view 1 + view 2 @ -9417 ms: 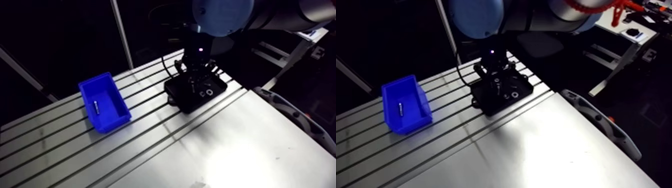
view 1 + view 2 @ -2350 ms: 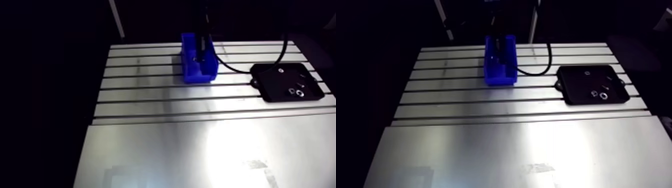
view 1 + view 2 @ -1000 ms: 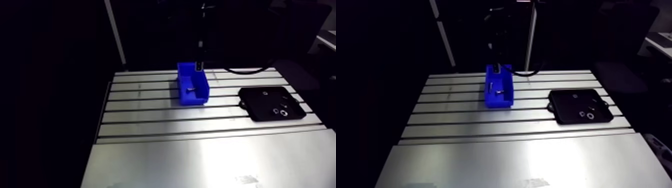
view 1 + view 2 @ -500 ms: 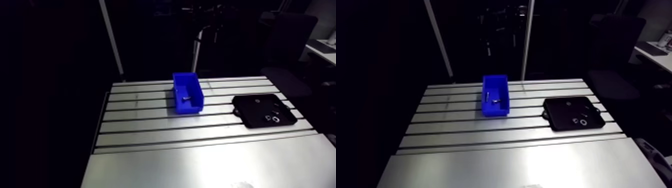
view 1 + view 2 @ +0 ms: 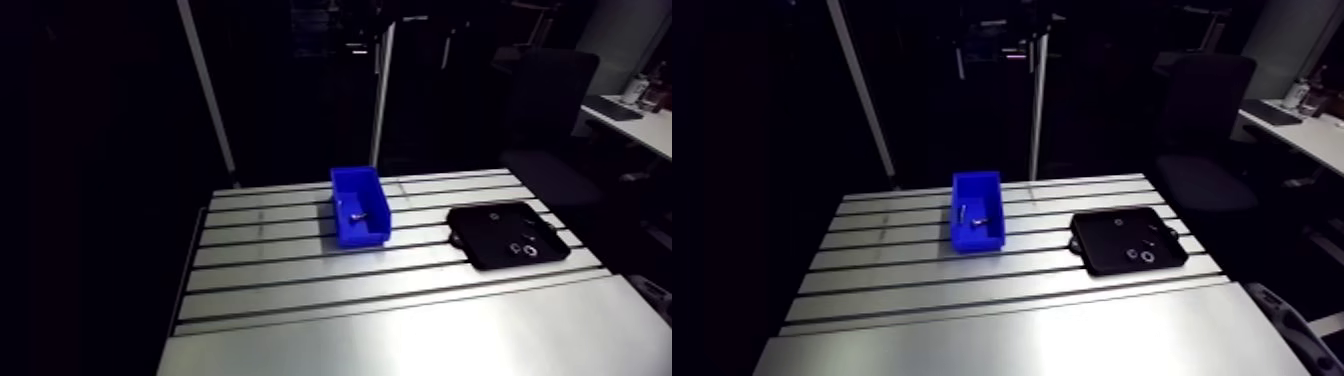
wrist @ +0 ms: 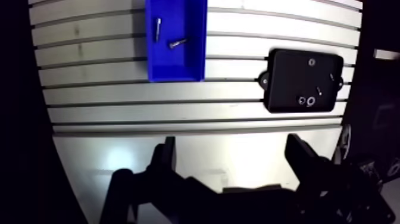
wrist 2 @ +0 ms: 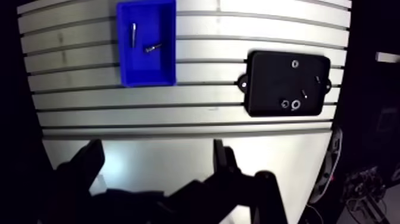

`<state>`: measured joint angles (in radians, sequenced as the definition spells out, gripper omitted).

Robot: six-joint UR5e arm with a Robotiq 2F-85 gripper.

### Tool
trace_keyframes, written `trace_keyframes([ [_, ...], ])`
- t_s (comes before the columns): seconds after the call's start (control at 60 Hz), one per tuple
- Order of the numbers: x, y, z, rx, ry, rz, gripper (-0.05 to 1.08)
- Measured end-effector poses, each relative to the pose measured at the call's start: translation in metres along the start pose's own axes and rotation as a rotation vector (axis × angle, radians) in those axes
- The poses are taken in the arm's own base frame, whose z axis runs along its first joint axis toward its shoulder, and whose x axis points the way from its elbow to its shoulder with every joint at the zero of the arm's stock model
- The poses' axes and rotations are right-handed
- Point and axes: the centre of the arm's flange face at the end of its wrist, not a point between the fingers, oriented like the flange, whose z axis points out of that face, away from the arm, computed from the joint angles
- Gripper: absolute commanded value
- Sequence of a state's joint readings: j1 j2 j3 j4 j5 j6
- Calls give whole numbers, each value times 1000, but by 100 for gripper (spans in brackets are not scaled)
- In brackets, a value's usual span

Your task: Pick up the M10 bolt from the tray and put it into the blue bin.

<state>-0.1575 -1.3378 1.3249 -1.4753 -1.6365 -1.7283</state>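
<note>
Bolt [image 6: 177,43] now in blue bin [image 6: 175,68]; fingers [image 6: 163,158] apart (tray [image 6: 286,83] bits indistinct).

We see a slotted aluminium counter [image 5: 400,330], its near part a smooth plate and its far part crossed by long grooves. On the grooved part stands a blue bin [image 5: 362,238], set across the slots. A flat black tray [image 5: 485,243] lies apart from it, close to the counter's side edge.
</note>
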Motion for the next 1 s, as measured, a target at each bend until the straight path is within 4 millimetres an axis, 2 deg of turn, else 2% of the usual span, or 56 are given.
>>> trace_keyframes([
  [0.367, -23, -4, -26, 40, 33, 48, 1],
  [1.0, -30, 4, -29, 32, 39, 69, 1],
])
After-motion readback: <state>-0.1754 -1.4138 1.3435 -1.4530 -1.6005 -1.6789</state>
